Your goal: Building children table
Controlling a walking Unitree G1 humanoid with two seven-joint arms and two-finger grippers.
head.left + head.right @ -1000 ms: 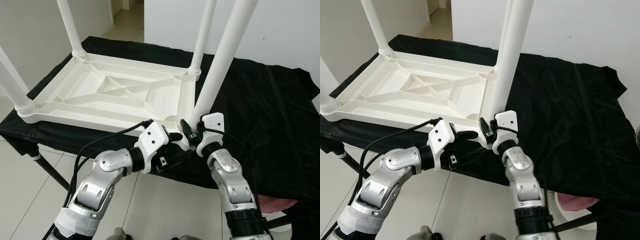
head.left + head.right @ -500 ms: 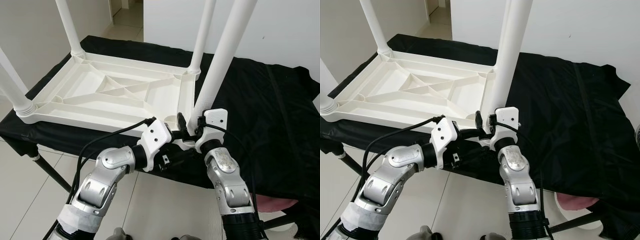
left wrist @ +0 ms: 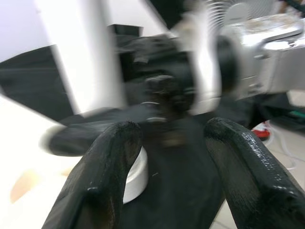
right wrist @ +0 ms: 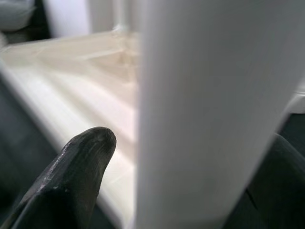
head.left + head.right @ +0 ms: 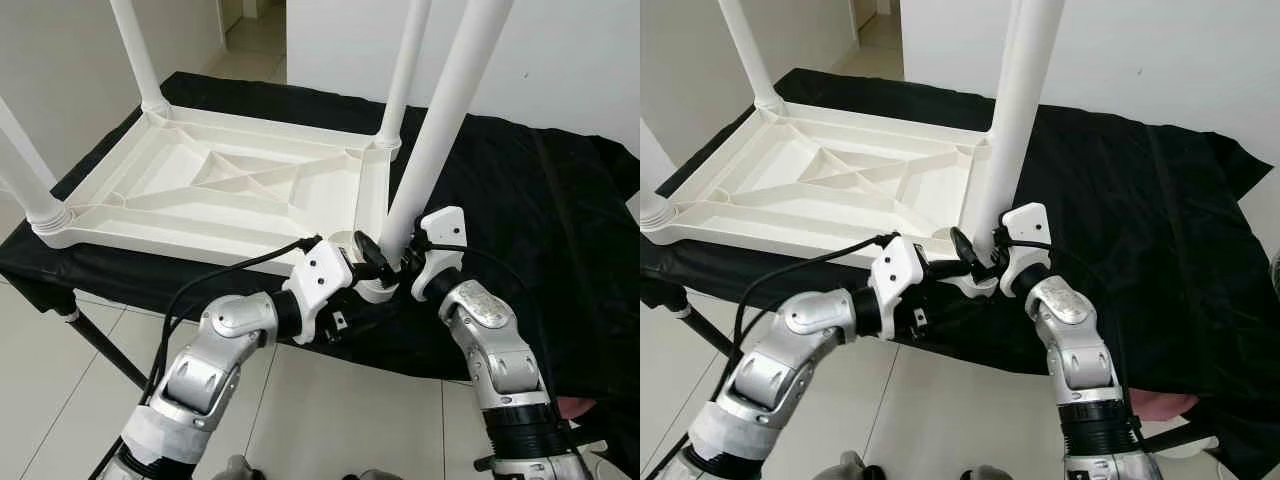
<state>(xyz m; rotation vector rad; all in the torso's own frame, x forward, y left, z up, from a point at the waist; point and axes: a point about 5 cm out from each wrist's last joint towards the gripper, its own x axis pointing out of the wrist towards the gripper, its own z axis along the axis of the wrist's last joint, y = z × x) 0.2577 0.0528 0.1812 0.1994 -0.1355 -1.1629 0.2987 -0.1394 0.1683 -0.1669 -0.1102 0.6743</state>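
Putting the last leg on the table
The right gripper (image 5: 397, 262) hugs the leg (image 5: 437, 130) between its fingers — left gripper (image 5: 362, 262) open, empty beside it; next, push down.

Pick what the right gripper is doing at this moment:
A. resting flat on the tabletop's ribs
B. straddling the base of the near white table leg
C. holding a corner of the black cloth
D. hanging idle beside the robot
B: the right gripper has a black finger on either side of the near table leg, just above its socket in the upturned tabletop.
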